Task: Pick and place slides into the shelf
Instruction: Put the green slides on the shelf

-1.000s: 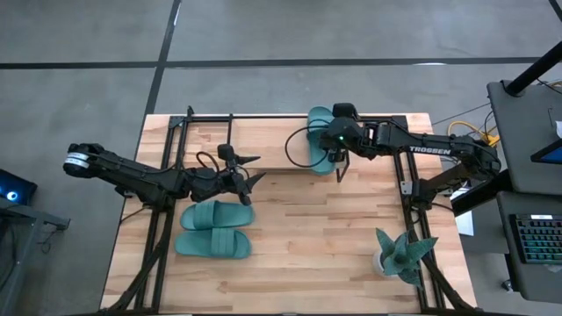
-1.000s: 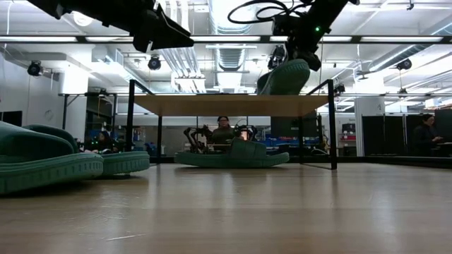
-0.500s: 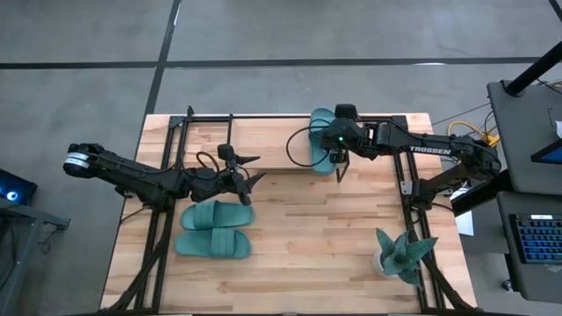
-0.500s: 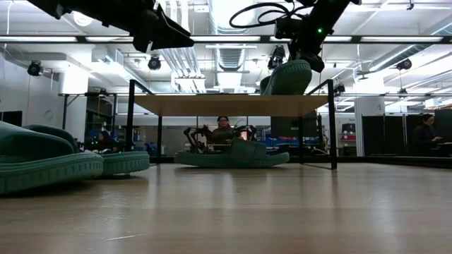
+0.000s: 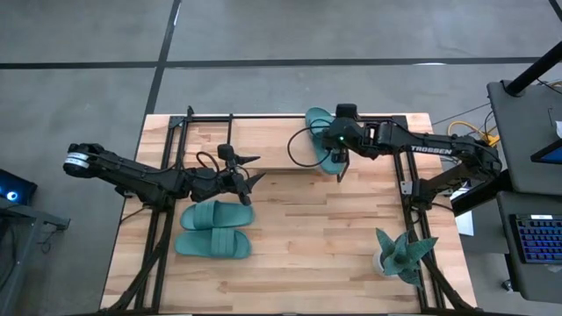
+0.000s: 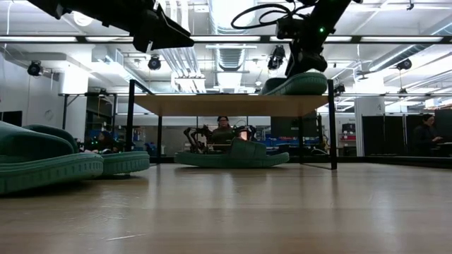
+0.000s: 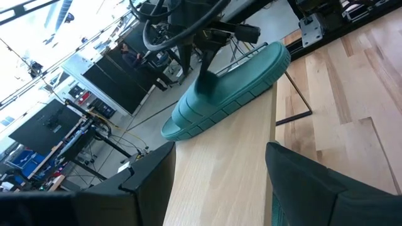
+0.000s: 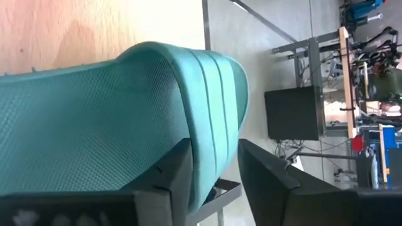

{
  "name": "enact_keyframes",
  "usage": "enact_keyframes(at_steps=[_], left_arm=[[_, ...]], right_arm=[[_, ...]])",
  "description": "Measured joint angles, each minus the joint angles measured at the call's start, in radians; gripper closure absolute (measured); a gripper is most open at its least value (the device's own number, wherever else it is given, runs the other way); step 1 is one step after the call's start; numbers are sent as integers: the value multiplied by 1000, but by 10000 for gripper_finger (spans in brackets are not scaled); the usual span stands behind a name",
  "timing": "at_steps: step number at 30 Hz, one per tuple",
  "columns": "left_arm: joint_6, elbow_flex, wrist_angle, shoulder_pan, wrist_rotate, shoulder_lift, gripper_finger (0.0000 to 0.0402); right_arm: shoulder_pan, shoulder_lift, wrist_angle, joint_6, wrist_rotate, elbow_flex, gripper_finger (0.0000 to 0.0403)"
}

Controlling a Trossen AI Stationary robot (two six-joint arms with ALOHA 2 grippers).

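The right hand (image 5: pixel 340 161) is over the right end of the shelf (image 5: pixel 263 145), its fingers loosened around the strap of one slide (image 6: pixel 300 84) that lies flat on the shelf top. Its long axis runs front to back. The left hand (image 5: pixel 248 181) hangs open near the pair of slides (image 5: pixel 215 228) on the counter (image 5: pixel 334 246), with free room around.

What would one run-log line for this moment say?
right claw: opening around slide on shelf | left claw: open, waiting | two slides: on table
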Motion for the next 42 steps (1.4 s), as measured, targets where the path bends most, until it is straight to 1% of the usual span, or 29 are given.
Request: enact_keyframes(at_steps=[5,11,13,14,18,19,21,22,26,28,33,37,40,42], left_arm=[[0,0,0,0,0,0,171],[0,0,0,0,0,0,171],[0,0,0,0,0,0,171],[0,0,0,0,0,0,171],[0,0,0,0,0,0,171],[0,0,0,0,0,0,171],[2,0,-1,0,-1,0,171],[2,0,-3,0,-3,0,171],[2,0,-17,-1,-41,-10,171],[2,0,-24,0,-62,-11,171],[1,0,-53,0,-86,-12,171],[-31,0,-85,0,-86,-13,171],[-65,0,-117,0,-84,-14,171],[-76,0,-130,0,-84,-14,171]], right_arm=[[1,0,-68,79,-1,35,259],[6,-1,-185,177,-7,107,255],[14,-1,-192,196,-18,125,255],[21,-1,-191,195,-39,130,255],[63,8,-190,144,-174,135,255],[77,15,-188,131,-184,135,255],[107,35,-183,119,-160,135,255],[120,48,-178,110,-124,135,255],[160,103,-167,47,85,135,255],[168,126,-172,44,151,137,255],[195,123,-177,85,157,141,255],[247,70,-178,131,156,141,255],[313,23,-190,211,159,141,259],[377,4,-230,282,174,142,263]])
